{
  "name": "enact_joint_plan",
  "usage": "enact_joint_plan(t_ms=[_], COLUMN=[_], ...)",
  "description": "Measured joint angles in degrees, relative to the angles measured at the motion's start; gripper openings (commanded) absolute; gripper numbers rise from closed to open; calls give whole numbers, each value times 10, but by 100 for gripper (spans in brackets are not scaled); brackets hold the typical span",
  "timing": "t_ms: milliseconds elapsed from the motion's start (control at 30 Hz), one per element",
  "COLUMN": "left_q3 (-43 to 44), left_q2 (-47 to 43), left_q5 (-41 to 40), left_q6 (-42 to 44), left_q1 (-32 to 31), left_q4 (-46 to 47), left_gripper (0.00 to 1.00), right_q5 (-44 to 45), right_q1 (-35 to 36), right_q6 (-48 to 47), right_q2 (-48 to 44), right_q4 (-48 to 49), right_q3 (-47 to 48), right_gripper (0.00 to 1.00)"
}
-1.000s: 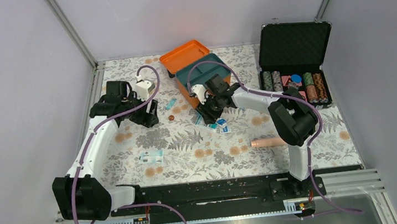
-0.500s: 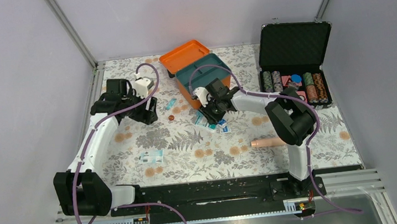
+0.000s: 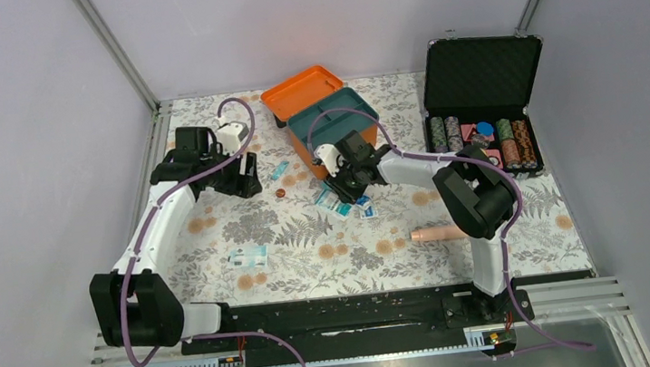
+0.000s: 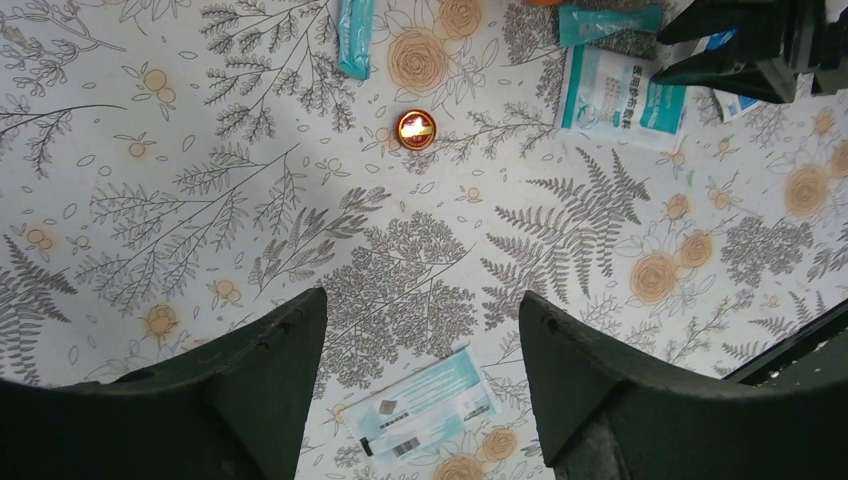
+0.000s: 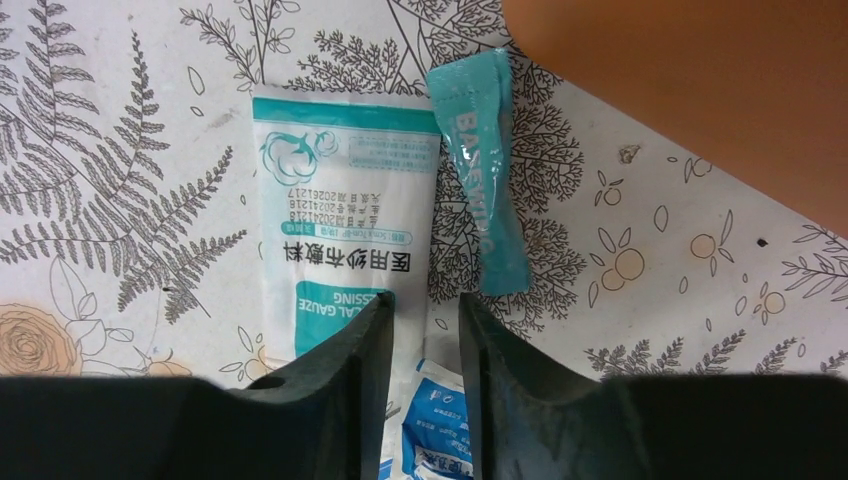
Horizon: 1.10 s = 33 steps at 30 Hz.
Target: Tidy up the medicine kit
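Two arms in shot, and only one is in the thick of it. The right gripper (image 5: 422, 345) hangs directly over the cluster of loose packets, its jaws standing at a narrow slot. Is it biting on anything? I cannot tell. A small blue-and-white packet (image 5: 440, 440) shows in the gap right under the tips, but there is no clear pinch.

Just ahead of the tips, to the left in the wrist view, lies the white gauze packet (image 5: 335, 220). Its long axis runs the same way the fingers point, and its near end is tucked under one finger. Right beside it, ahead of the other finger, lies the teal sachet (image 5: 485, 180), also lengthwise and slightly tilted.

Beyond the sachet, ahead and to the right, sits the medicine kit (image 5: 700, 90). Its orange wall fills the corner of the wrist view, and its lid is open in the overhead view. By my reading, that makes it a short carry forward and to the right from here.

The left gripper (image 4: 420, 370) is spread wide and empty, well apart from the kit. A lone white-and-teal packet (image 4: 425, 405) lies below it. The right arm is clearly the nearer.
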Motion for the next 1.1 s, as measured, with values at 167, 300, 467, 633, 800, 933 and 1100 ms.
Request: enact_joint_plan(t_ms=[167, 300, 467, 633, 800, 933, 1100], left_q3=[-1, -2, -2, -2, -2, -2, -2], left_q2=[4, 4, 5, 13, 14, 14, 15], left_q5=[11, 11, 11, 11, 11, 11, 11], left_q6=[-41, -57, -86, -108, -116, -120, -137], left_q1=[1, 3, 5, 5, 5, 5, 5], left_q4=[15, 19, 35, 43, 44, 47, 59], left_gripper=[70, 70, 71, 71, 71, 71, 71], right_q5=[6, 17, 33, 34, 35, 43, 40], right_q1=[4, 9, 20, 37, 49, 53, 64], right_q6=[4, 12, 30, 42, 42, 43, 38], right_q2=[0, -4, -14, -32, -37, -37, -37], right_q4=[3, 6, 4, 1, 5, 15, 21], right_q3=[-1, -6, -16, -39, -48, -51, -55], right_gripper=[42, 45, 53, 70, 55, 36, 23])
